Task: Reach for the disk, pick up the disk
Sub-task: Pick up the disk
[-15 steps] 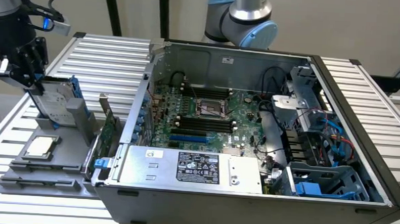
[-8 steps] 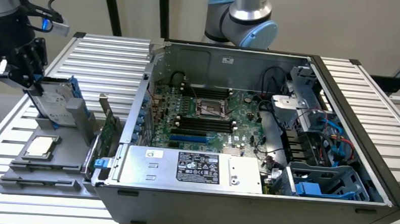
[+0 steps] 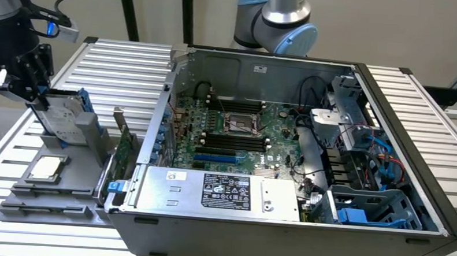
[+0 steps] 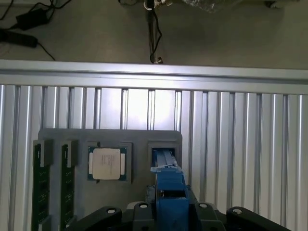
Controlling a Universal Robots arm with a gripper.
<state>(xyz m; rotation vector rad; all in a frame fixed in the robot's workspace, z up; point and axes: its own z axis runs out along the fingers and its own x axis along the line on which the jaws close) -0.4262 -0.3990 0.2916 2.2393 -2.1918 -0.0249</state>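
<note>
Disk (image 3: 60,118) upright in tray (image 3: 78,186) beside chip (image 3: 46,168)

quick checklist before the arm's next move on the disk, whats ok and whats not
1. Gripper at the disk: ok, it is at the disk's upper edge.
2. Secure hold on the disk: cannot tell.
3. Disk upright: ok, it stands on edge with its lower end in a slot of the grey tray.
4. Chip apart from the disk: ok, it lies flat in its own pocket beside the slot.
5. Memory sticks out of the way: ok, they sit in pockets beyond the chip.
6. Computer case apart from the gripper: ok, it stands towards the exterior view's right.
</note>
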